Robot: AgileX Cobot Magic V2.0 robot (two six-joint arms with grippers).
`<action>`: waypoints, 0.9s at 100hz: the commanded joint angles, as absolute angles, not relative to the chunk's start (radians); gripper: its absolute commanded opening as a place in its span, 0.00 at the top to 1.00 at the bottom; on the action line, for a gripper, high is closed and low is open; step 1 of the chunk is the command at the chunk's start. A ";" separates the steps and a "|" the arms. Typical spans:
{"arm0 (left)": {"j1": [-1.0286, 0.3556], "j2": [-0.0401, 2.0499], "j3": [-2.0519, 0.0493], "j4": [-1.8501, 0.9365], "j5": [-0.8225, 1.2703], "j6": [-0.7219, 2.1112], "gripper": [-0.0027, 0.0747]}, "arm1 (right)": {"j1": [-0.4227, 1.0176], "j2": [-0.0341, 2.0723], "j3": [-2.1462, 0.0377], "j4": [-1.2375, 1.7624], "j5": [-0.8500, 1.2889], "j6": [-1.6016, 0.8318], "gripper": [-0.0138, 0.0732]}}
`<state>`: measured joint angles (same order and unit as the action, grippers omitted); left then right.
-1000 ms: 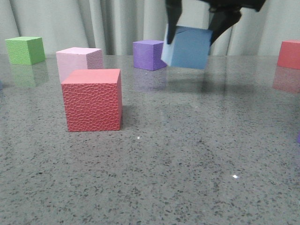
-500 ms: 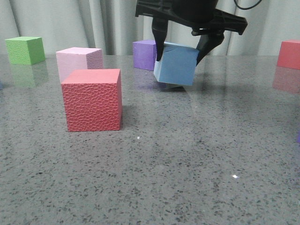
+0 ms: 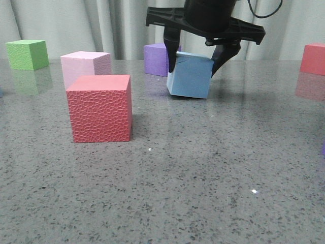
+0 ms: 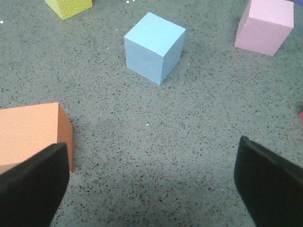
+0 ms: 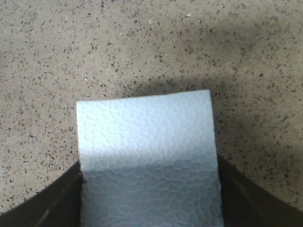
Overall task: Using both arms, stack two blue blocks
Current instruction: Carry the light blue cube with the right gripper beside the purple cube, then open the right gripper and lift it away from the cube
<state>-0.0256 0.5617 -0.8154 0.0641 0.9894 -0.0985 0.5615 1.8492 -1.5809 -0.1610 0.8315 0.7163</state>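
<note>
Blue block (image 3: 189,75) clamped by right gripper (image 3: 199,61), tilted on table (image 3: 203,178)

Table (image 3: 203,178) speckled grey stone, polished, reflective; red cube (image 3: 100,108) pebbled, matt; held blue block (image 5: 147,156) faintly dimpled foam; gripper (image 3: 195,58) matt black plastic.

Front camera sat low, near bench (image 3: 203,193) level, facing forward toward curtain (image 3: 101,25); took in wide spread of bench. Left wrist camera looked steeply down from well above bench, own claw (image 4: 151,184) fingers at frame corners. Right wrist camera looked straight down, very close, blue block (image 5: 147,161) filling lower middle of frame. Front and right wrist views shared that block (image 3: 189,75); left wrist view showed separate blue block (image 4: 154,47).
</note>
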 commanded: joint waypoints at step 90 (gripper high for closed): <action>-0.023 0.572 -0.851 0.059 0.935 -0.100 0.10 | 0.561 1.680 -1.617 -0.167 0.811 0.670 0.14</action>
